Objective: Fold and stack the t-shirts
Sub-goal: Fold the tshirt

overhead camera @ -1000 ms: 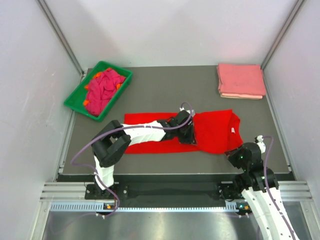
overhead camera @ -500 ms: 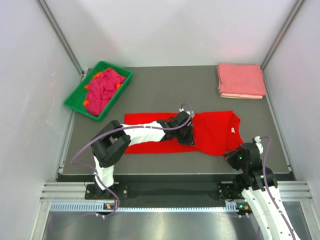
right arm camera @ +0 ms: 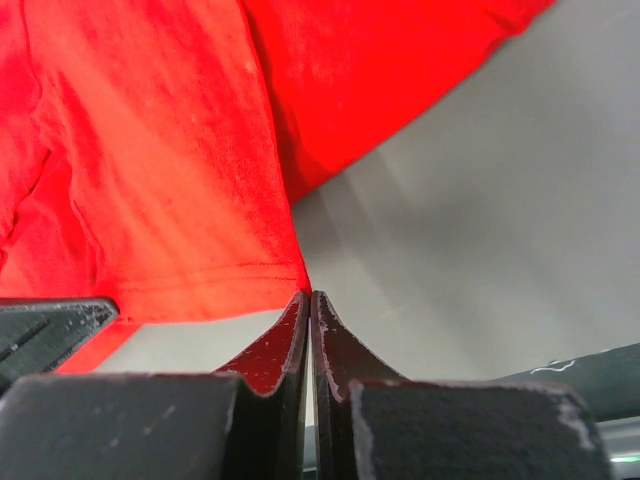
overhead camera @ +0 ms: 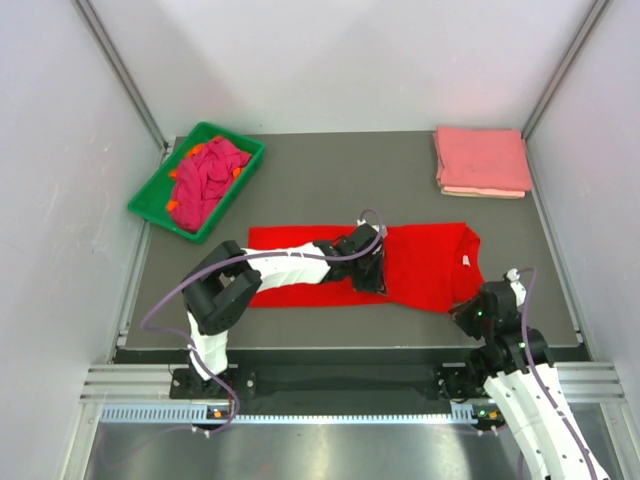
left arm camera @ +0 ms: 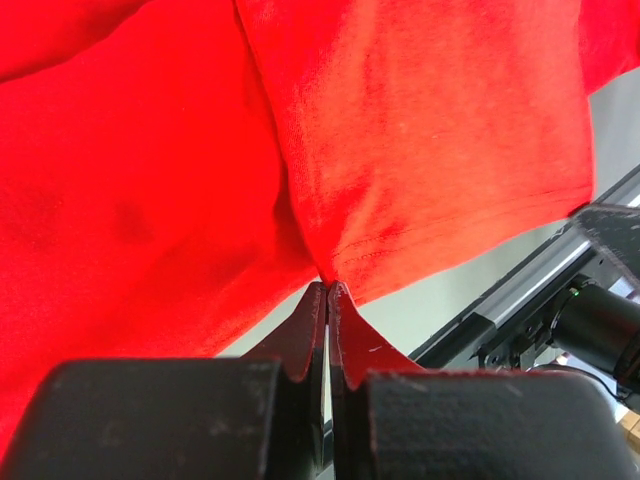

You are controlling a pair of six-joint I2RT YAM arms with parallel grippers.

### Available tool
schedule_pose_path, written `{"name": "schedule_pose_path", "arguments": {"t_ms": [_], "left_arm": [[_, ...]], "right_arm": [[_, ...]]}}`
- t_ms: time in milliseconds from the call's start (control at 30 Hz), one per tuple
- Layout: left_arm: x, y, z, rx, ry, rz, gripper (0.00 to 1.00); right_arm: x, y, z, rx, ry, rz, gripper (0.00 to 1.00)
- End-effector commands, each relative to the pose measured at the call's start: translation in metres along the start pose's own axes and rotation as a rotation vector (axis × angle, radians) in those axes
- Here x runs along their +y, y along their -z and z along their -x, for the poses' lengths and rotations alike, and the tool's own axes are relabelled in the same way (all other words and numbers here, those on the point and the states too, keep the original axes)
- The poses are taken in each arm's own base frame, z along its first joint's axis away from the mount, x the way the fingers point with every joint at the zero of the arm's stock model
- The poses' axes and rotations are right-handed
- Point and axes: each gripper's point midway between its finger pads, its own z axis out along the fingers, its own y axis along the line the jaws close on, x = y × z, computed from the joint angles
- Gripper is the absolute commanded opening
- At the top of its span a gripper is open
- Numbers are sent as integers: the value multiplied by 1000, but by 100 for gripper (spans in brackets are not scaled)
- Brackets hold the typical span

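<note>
A bright red t-shirt (overhead camera: pixel 430 262) lies spread across the middle of the dark table, its small white neck label (overhead camera: pixel 465 261) towards the right. My left gripper (overhead camera: pixel 378 280) is at the middle of the shirt's near edge. In the left wrist view it (left arm camera: pixel 328 284) is shut on a pinch of the red hem (left arm camera: pixel 420 150). My right gripper (overhead camera: pixel 462 308) is at the shirt's near right corner. The right wrist view shows it (right arm camera: pixel 308 292) shut on the tip of a red fabric corner (right arm camera: pixel 150 150). Crumpled magenta and orange t-shirts (overhead camera: pixel 205 180) lie in a tray.
A green tray (overhead camera: pixel 236 190) stands at the back left. A folded salmon pink stack (overhead camera: pixel 482 162) sits at the back right corner. White walls close in on both sides. The table's near edge rail (left arm camera: pixel 520 300) runs just in front of the left gripper.
The right arm has dipped slightly with the shirt corner. The left gripper has shifted only a touch.
</note>
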Motion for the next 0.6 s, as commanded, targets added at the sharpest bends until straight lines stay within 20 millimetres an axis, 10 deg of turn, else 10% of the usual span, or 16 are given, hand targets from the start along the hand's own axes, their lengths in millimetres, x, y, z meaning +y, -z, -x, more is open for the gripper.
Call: {"name": "schedule_pose_path", "arguments": {"t_ms": [0,567], "left_arm": [[2,1,0,19,-8,8,0],[14,-4,-7,54,-18,58,0]], "right_arm": [[12,11,28,-99,35,7,0],[8,-2,12,-34,34,3,0]]}}
